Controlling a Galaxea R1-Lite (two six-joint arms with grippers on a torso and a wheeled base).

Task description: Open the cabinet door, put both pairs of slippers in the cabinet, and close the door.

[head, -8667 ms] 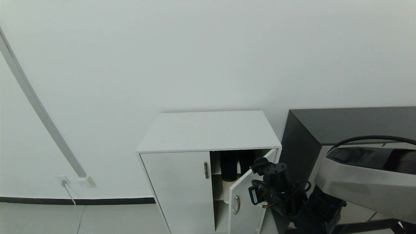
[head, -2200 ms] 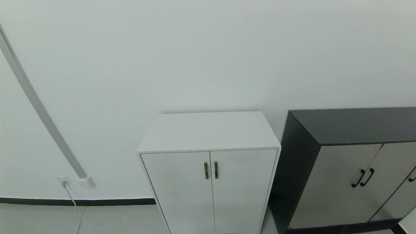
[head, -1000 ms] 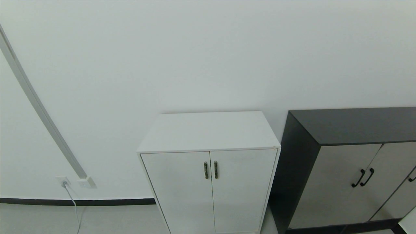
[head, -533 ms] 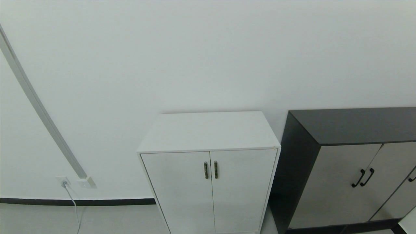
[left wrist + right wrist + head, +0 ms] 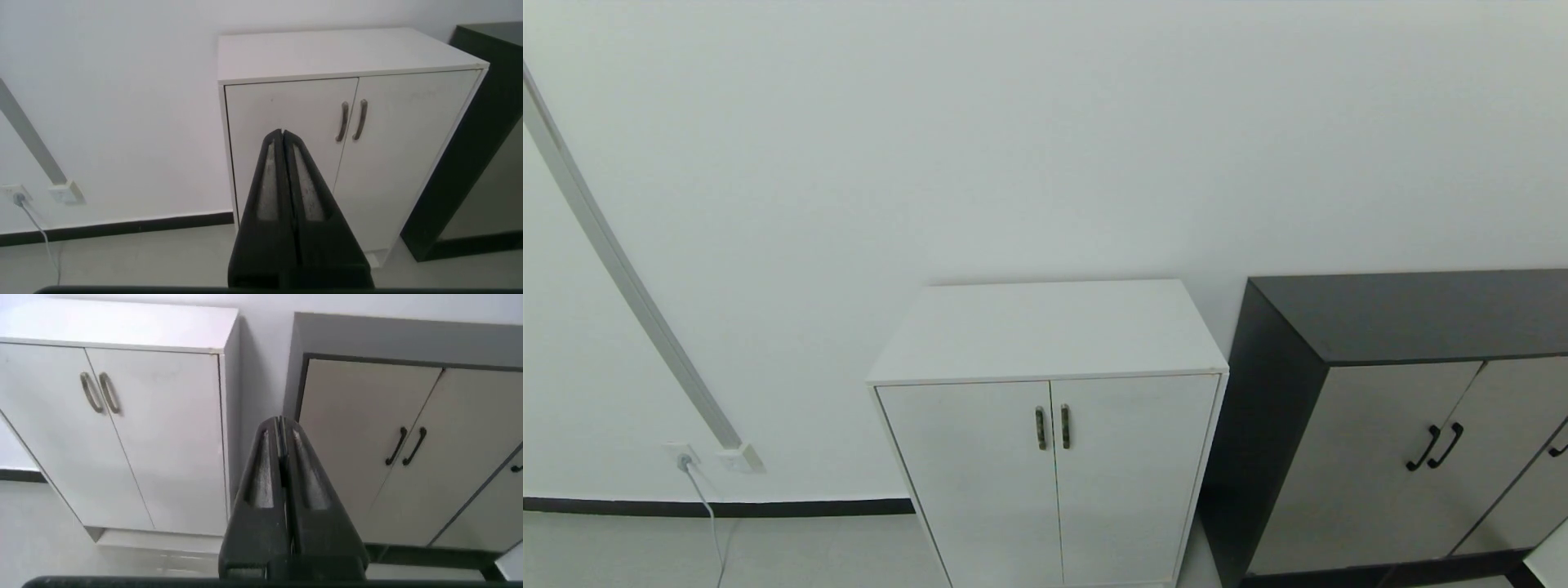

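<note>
The white cabinet (image 5: 1045, 425) stands against the wall with both doors closed, its two metal handles (image 5: 1052, 427) side by side at the middle. In the left wrist view my left gripper (image 5: 283, 133) is shut with nothing in it, held back in front of the white cabinet (image 5: 351, 139). In the right wrist view my right gripper (image 5: 280, 421) is shut and empty, also held back, facing the gap between the white cabinet (image 5: 122, 416) and the dark one.
A dark cabinet (image 5: 1405, 425) with grey doors and black handles stands right beside the white one. A wall socket with a cable (image 5: 686, 461) sits low on the left. A grey strip (image 5: 621, 278) runs slanted up the wall. Bare floor lies left of the white cabinet.
The right door, ajar 8.7 s ago with my right arm beside it and dark items inside, is now closed. The arm has left the head view. Nothing differs over the last two seconds.
</note>
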